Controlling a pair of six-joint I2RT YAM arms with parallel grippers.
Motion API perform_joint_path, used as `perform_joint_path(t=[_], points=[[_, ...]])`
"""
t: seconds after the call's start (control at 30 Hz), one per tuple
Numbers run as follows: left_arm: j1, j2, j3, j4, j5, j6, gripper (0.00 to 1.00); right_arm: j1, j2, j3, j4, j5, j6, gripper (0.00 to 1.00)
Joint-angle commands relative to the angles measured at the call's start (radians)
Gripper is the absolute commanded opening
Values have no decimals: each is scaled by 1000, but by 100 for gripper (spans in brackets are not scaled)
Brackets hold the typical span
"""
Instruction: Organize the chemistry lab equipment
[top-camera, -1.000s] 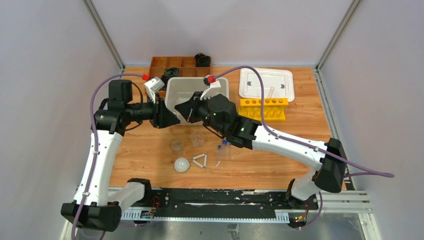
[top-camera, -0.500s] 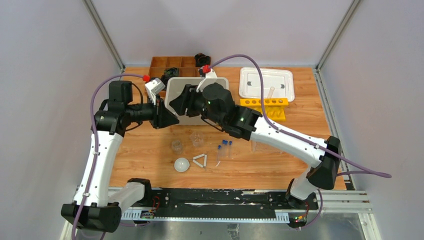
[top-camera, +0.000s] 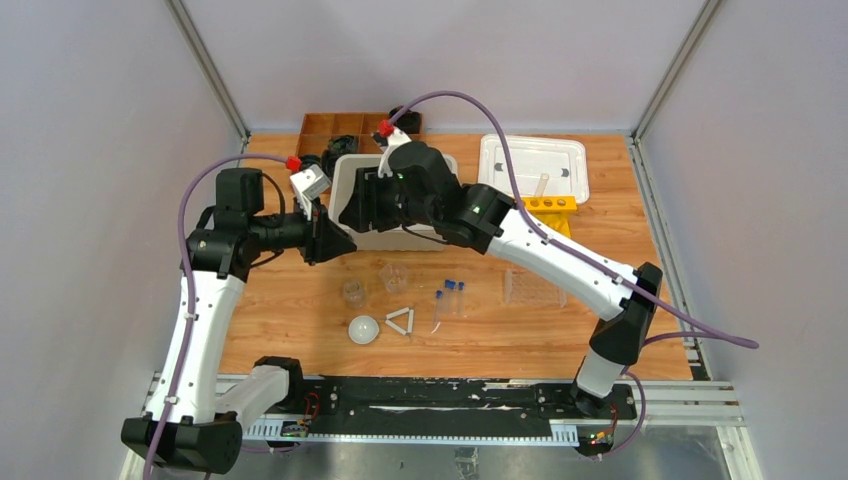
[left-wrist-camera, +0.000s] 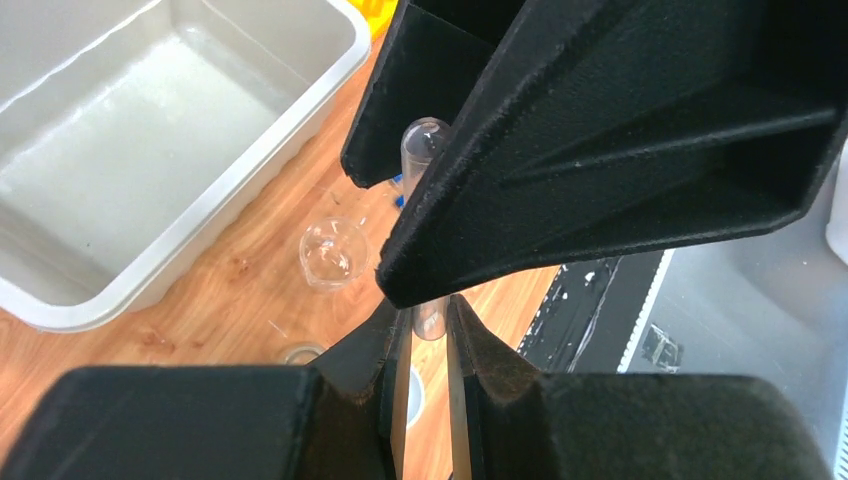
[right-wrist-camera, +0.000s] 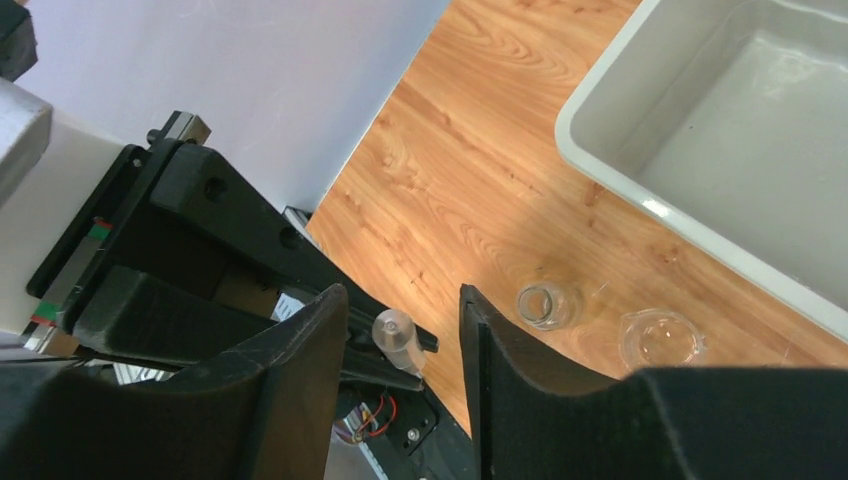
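My left gripper is shut on a thin clear tube, which sticks out past its fingertips. In the right wrist view the tube's rounded end shows between the open fingers of my right gripper, which do not touch it. From above, the left gripper and right gripper meet tip to tip in front of the grey bin. On the table lie two small beakers, a white dome, a white triangle, blue-capped tubes, a clear plastic rack and a yellow rack.
A white tray holding one tube stands at the back right, behind the yellow rack. A brown wooden divided tray with black coiled objects sits at the back, behind the bin. The right arm reaches across over the bin.
My right gripper has opened. The left gripper has shut on the tube. The clear plastic rack has come into view from under the right arm.
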Motion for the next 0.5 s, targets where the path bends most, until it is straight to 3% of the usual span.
perform_joint_path(t=[0.0,0.4,0.43,0.47], points=[[-3,-30,-20,15,-10,31,5,-16,14,70,-59,-66,-41,46],[-3,-37,-26,13,-31,47,5,-64,32,97,-98,-213,-62,9],[-3,-36,-25,13,-35,46,9,-70,29,97,-104,-219,-67,6],[-3,-35,-22,13,-43,43,21,-76,27,96,-113,-224,-74,3]])
